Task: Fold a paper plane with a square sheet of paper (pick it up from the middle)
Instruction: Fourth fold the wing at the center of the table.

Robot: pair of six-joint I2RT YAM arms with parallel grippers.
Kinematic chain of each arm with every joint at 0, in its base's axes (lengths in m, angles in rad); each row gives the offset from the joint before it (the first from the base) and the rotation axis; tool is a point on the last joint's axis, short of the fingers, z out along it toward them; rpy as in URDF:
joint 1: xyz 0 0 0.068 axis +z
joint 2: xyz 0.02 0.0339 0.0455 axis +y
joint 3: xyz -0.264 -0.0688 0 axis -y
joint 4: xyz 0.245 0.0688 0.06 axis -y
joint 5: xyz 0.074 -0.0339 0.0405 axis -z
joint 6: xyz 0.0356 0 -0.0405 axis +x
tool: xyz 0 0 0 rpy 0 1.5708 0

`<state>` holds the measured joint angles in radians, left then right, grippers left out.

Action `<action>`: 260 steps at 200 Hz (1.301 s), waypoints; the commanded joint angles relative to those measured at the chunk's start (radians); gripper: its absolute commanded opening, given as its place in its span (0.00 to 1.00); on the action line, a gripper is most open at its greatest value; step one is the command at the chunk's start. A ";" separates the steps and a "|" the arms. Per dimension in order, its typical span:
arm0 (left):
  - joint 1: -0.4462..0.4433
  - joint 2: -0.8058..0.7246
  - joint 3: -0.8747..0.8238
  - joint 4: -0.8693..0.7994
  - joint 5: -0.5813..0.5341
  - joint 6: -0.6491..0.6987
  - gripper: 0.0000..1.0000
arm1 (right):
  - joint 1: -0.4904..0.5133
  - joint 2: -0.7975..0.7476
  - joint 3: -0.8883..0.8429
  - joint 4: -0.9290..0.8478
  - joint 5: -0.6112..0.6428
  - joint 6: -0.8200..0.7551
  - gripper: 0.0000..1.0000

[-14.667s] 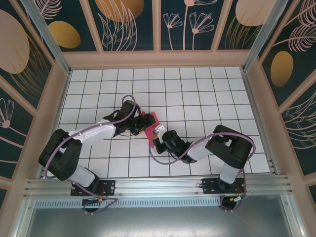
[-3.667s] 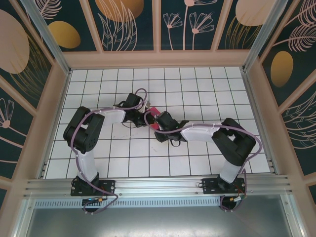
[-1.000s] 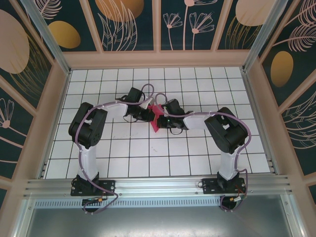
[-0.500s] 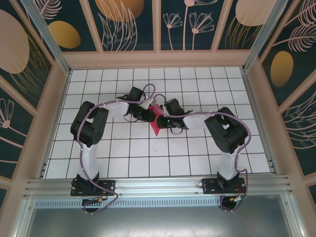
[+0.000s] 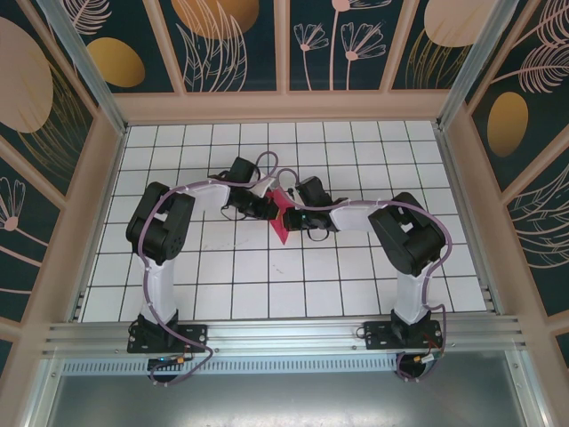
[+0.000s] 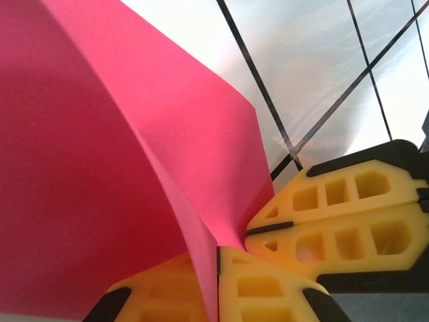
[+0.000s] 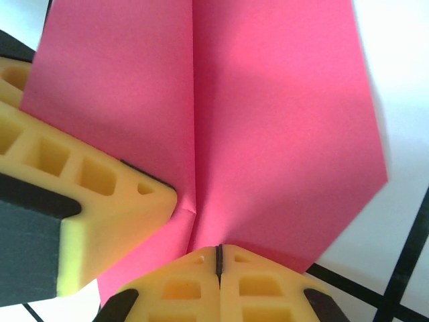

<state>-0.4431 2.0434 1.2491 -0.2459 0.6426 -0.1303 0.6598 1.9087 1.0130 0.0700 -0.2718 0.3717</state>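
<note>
The folded red paper (image 5: 281, 222) hangs between the two claws over the middle of the tiled desk (image 5: 356, 160), with its pointed end toward the arm bases. The left claw (image 6: 218, 251) is clamped on the paper, a layer of it running between the yellow fingers. The right claw (image 7: 219, 249) is shut with its tips against the paper near the foot of its centre crease, just beside the left claw.

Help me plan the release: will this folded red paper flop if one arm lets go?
Probably floppy: the folded red paper bows in a smooth curve. Its centre crease likely stiffens it lengthwise. It looks thin, so probably light and easily creased.
</note>
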 commanded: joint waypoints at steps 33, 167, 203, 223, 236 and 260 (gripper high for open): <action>0.010 0.046 -0.030 0.024 0.005 0.041 0.10 | -0.023 -0.029 -0.002 -0.041 -0.059 0.055 0.03; 0.009 0.029 -0.034 0.041 0.042 0.033 0.12 | -0.008 -0.063 -0.097 0.162 -0.278 0.231 0.06; 0.009 0.025 -0.031 0.036 0.046 0.034 0.12 | -0.009 -0.029 -0.094 0.147 -0.272 0.220 0.05; 0.009 0.020 -0.031 0.035 0.048 0.034 0.12 | -0.009 -0.015 -0.095 0.133 -0.270 0.208 0.05; 0.009 0.020 -0.031 0.036 0.048 0.033 0.12 | -0.010 -0.012 -0.102 0.131 -0.268 0.207 0.05; 0.009 0.021 -0.030 0.036 0.055 0.031 0.13 | -0.009 -0.016 -0.100 0.102 -0.249 0.191 0.05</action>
<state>-0.4385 2.0647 1.2285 -0.1947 0.6777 -0.1154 0.6487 1.8816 0.9024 0.2058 -0.5247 0.5838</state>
